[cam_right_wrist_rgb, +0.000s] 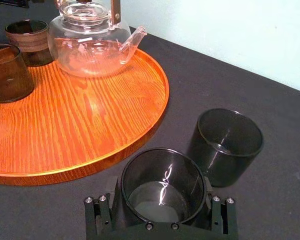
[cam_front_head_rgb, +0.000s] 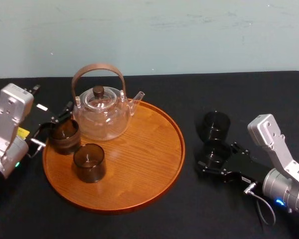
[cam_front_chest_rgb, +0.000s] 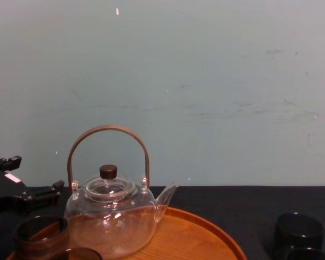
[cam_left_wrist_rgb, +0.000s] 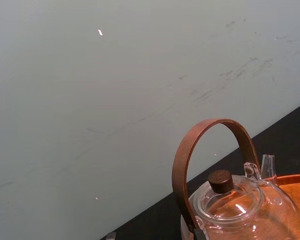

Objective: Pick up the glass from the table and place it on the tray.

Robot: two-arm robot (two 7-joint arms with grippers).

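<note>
- Two glasses already stand on the tray (cam_front_head_rgb: 144,164): a front brown glass (cam_front_head_rgb: 89,163) on its left half and a left brown glass (cam_front_head_rgb: 65,135) right at its left rim. A clear teapot (cam_front_head_rgb: 102,112) with a curved brown handle sits at the tray's back.
- The glass (cam_front_head_rgb: 214,153) to be moved is dark and empty. It still stands on the black table (cam_front_head_rgb: 214,89), off the tray's right rim and near it, apparently not yet lifted.
- The right gripper (cam_front_head_rgb: 213,157) is around this glass on the side away from the tray. Its jaws are wide open at the glass's two sides, so it is not yet holding it.
- A spare dark glass (cam_front_head_rgb: 217,123) stands on the table just behind the one between the right gripper's jaws, also to the right of the tray. Whether the two touch cannot be told.
- The left gripper (cam_front_head_rgb: 52,128) is at the tray's left rim, by the left brown glass. It is wide open and holding nothing.
- Judged from this, the grasp is not yet made and little of the task is done. What remains is to grip the glass, lift it, carry it over the tray's right rim, set it on the bare wood there and let go.
- No brand or writing can be read anywhere. A yellow sticker (cam_front_head_rgb: 21,133) on the left arm, left of the tray, shows no legible text.
</note>
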